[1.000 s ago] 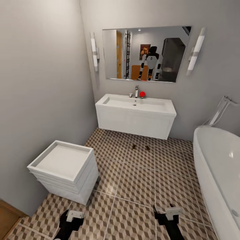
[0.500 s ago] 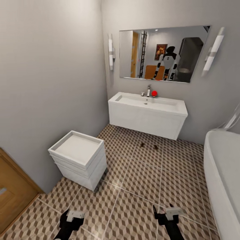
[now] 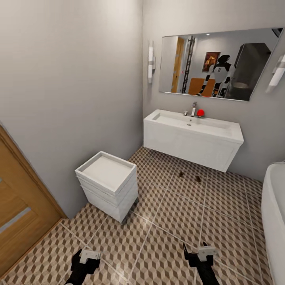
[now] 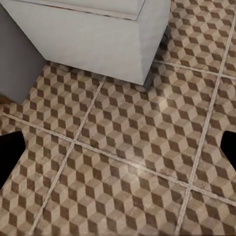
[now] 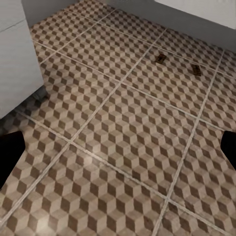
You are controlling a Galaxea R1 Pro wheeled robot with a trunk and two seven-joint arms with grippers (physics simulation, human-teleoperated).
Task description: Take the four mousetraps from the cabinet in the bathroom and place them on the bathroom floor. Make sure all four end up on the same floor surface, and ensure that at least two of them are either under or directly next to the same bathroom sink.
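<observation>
Below, left pincer and right pincer both wide, empty, above bathroom floor.

Two mousetraps on the bathroom floor were too small for detail. The picture's edge cut off the bathtub and wooden door.

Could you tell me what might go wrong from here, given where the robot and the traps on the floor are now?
Two mousetraps lie on the bathroom floor in front of the sink; driving forward could run over or scatter them. The white drawer unit stands close on the left, and the left gripper could clip it while turning. Both the left and the right gripper have their jaws open and empty, so two traps may remain to fetch.
</observation>
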